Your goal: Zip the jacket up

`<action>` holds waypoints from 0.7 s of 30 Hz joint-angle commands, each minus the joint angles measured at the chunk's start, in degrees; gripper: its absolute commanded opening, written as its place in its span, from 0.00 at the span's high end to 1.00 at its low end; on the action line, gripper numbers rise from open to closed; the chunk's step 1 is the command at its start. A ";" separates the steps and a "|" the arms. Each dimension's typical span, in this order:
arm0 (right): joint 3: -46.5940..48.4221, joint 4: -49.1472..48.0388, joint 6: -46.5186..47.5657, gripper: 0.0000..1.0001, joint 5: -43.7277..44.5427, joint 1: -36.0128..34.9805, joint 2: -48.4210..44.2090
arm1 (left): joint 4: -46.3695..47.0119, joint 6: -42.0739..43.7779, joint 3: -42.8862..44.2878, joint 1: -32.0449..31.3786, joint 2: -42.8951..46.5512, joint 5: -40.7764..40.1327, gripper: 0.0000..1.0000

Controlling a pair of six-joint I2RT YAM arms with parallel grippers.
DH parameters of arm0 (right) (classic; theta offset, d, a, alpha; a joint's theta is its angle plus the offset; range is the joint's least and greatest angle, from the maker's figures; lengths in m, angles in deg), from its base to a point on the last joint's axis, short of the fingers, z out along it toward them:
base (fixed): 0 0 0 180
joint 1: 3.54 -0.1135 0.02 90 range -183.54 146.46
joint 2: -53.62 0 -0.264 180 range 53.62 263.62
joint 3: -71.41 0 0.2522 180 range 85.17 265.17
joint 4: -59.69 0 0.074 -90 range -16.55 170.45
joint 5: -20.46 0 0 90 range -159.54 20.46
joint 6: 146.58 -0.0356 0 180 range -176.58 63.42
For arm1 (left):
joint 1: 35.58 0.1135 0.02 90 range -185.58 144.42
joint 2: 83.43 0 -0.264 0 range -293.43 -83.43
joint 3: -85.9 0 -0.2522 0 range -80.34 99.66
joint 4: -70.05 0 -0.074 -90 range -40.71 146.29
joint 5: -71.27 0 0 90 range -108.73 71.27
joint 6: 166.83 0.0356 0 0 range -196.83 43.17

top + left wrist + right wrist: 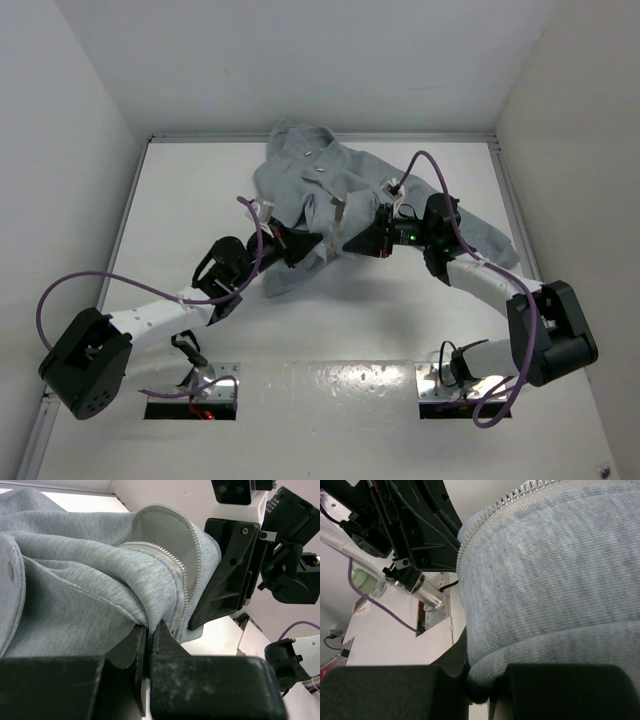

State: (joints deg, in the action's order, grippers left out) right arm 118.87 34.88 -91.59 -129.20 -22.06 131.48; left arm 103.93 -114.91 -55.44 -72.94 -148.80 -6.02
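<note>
Left arm (160, 315) and right arm (490, 280) bend inward, jaws apparently clamped on zipper edges (186, 580) of the jacket (300, 170).

The top camera looks down from above and behind the near edge, taking in the whole worktop (330, 330) up to the far edge. Both wrist cameras sit very close against the jacket (90, 595) near mid-worktop, facing each other: the left one catches the right gripper (210, 605), the right one the left arm (415, 530).
</note>
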 commanded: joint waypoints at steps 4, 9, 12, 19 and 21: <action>0.59 -4.59 -0.06 1.00 -1.60 -0.46 -2.28 | 4.13 -0.41 1.20 1.24 1.12 0.21 1.00; 0.76 -4.76 -0.06 1.00 -1.34 -0.37 -2.19 | 4.13 -0.41 1.20 1.24 1.12 1.70 1.00; 1.11 -4.76 -0.24 1.00 -1.43 -0.46 -2.28 | 4.13 -0.41 0.68 0.71 1.12 1.70 1.00; 1.64 -5.03 -0.24 1.00 -1.25 -0.46 -2.10 | 2.82 -0.41 0.67 0.10 1.12 2.32 1.00; 1.73 -5.12 -0.24 1.00 -1.07 -0.37 -2.19 | 2.81 -0.41 0.67 -0.43 1.12 2.32 1.00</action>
State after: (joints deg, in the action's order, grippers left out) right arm 118.82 34.88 -92.00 -129.20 -22.06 131.26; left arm 103.05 -115.04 -55.44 -72.53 -148.80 -5.43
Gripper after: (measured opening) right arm 0.081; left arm 0.067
